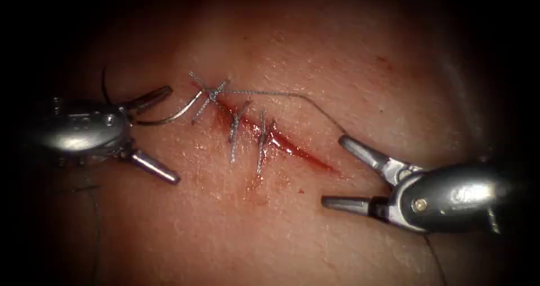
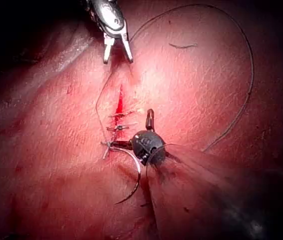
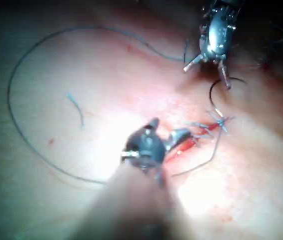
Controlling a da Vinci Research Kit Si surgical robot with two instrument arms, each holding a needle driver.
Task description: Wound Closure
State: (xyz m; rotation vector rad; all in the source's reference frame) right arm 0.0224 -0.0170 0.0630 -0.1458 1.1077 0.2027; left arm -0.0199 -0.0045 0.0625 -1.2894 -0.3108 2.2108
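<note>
Left gripper (image 1: 151, 134) and right gripper (image 1: 343, 173) both gape, holding nothing. Needle (image 1: 169, 116) lies left of cut (image 1: 292, 148), by the knot (image 1: 211, 92); regrasping needed.

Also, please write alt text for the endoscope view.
The silver metal left hand and right hand stand open and empty beside a red cut in pink tissue, partly closed by grey thread stitches. The thin curved steel needle lies on the tissue left of the cut.

Curved needle (image 1: 169, 116) flat on tissue (image 1: 349, 66) left of the red cut (image 1: 281, 142), 3 stitches, apparently unheld.
</note>
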